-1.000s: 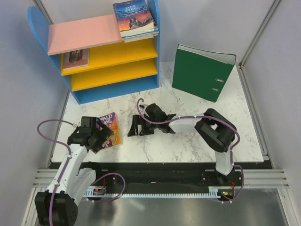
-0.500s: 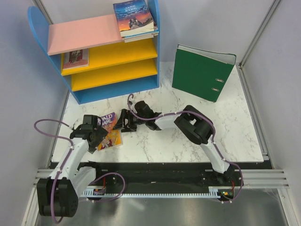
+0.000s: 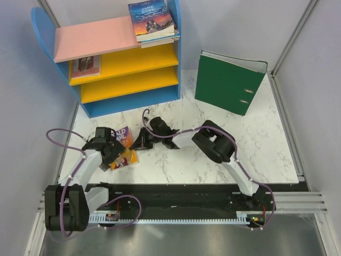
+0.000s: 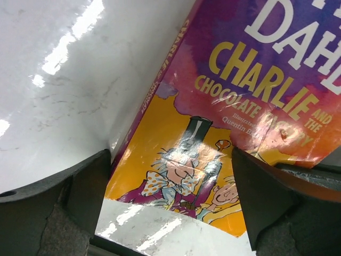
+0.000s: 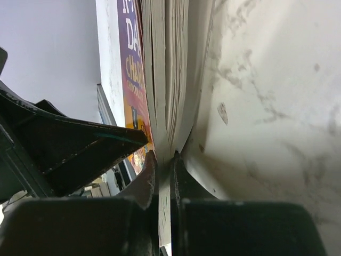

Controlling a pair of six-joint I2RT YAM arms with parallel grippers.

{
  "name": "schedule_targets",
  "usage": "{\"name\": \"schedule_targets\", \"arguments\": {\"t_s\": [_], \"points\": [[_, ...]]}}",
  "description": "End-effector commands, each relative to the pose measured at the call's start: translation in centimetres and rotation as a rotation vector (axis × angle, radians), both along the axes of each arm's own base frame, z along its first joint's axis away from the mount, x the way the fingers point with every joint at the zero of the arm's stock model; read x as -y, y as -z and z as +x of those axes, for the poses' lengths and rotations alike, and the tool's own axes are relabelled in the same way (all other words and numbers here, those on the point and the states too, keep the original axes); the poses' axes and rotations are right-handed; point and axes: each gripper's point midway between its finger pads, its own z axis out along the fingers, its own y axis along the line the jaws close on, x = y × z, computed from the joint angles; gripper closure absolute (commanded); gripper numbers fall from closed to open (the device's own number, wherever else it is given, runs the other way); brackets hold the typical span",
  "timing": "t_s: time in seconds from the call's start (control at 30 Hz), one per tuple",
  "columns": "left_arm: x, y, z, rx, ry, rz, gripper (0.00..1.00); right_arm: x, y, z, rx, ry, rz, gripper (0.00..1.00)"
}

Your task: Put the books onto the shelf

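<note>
Here Charlie (image 3: 124, 137) lies lower left, long axis up-frame, title end toward the shelf (image 3: 96, 36). Right gripper (image 3: 139, 143) pinches its right edge; left gripper (image 3: 110, 153) spread over it; table (image 3: 176, 166) bare at centre.

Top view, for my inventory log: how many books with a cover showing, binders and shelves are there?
Books, cover showing: 3 (Jane Eyre, Charlie, tan book on a yellow board); more lie under Jane Eyre, count unclear
Binder: 1
Shelf: 1
Total: 5

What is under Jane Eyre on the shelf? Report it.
Jane Eyre lies atop a stack on the pink top board; only the edges of the books beneath show. Their covers are hidden.
</note>
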Motion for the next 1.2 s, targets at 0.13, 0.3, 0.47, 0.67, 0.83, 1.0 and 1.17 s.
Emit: {"name": "schedule_targets", "arguments": {"t_s": [0.13, 0.3, 0.47, 0.67, 0.83, 1.0, 1.17], "points": [[2.7, -5.0, 3.1, 0.248, 0.195, -0.078, 0.00, 3.3, -3.5, -0.7, 0.036, 0.003, 0.028, 1.00], [3.8, -9.2, 4.0, 0.475, 0.273, -0.094, 0.00, 7.3, -6.4, 0.6, 0.079, 0.040, 0.054, 1.00], [6.9, -10.5, 4.2, 0.644, 0.364, -0.241, 0.00, 11.0, -10.4, 1.8, 0.128, 0.086, 0.096, 1.00], [10.7, -9.4, 4.1, 0.742, 0.449, -0.475, 0.00, 13.4, -14.1, 3.1, 0.182, 0.091, 0.105, 1.00], [12.1, -11.3, 4.7, 0.881, 0.485, -0.572, 0.01, 13.4, -15.6, 3.1, 0.187, 0.082, 0.130, 1.00], [12.3, -13.5, 4.5, 0.967, 0.505, -0.590, 0.10, 13.5, -15.8, 3.3, 0.189, 0.094, 0.131, 1.00], [12.5, -14.3, 3.7, 0.983, 0.494, -0.623, 0.39, 13.4, -16.0, 3.8, 0.192, 0.112, 0.138, 1.00]]}}
